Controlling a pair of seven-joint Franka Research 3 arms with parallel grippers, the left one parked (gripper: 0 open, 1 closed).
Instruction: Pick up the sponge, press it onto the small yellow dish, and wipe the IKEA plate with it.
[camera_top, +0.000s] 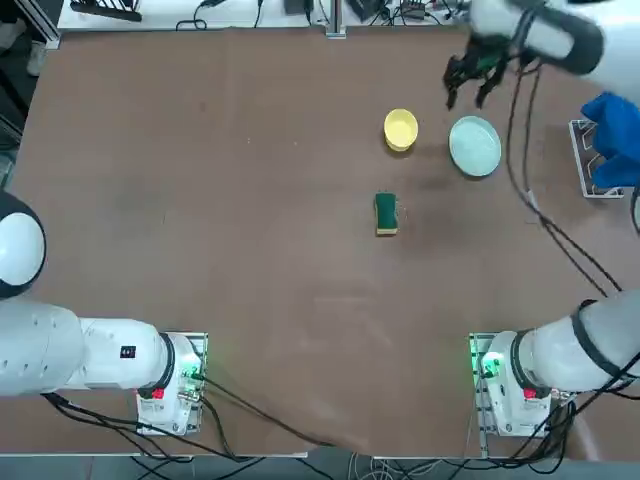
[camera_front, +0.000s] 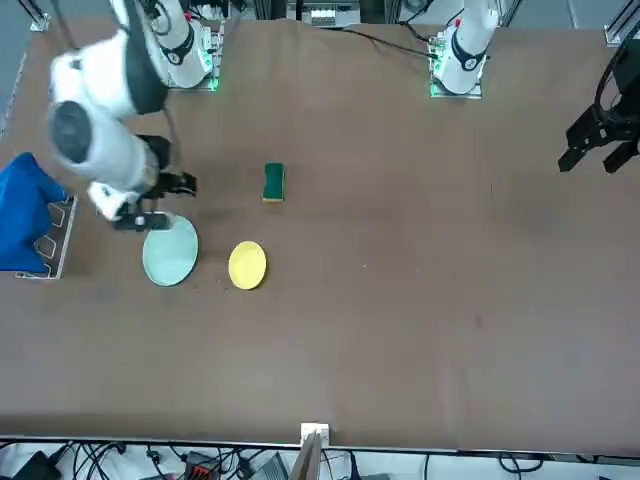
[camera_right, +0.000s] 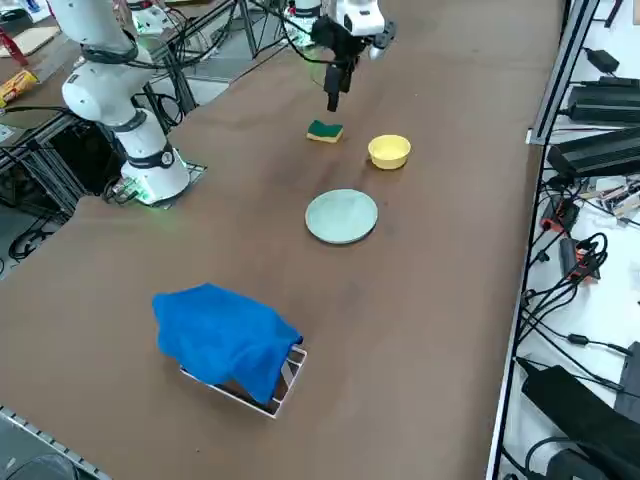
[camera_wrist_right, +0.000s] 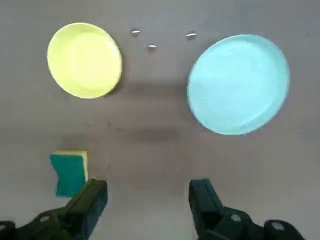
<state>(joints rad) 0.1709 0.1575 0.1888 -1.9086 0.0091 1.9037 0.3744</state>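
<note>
Top view: your sponge (camera_top: 386, 213) lies on table (camera_top: 250, 250), nearer than yellow dish (camera_top: 400, 127); IKEA plate (camera_top: 475, 147) is right of dish. Both face up — ready for pressing and wiping, I judge.

Right side view: green layer is uppermost; blue cloth (camera_right: 225, 338) covers rack (camera_right: 290, 385), lower left.

Right wrist view: right gripper (camera_wrist_right: 149, 185) has fingers apart, holding nothing — probably for grasping sponge; you must align first.
</note>
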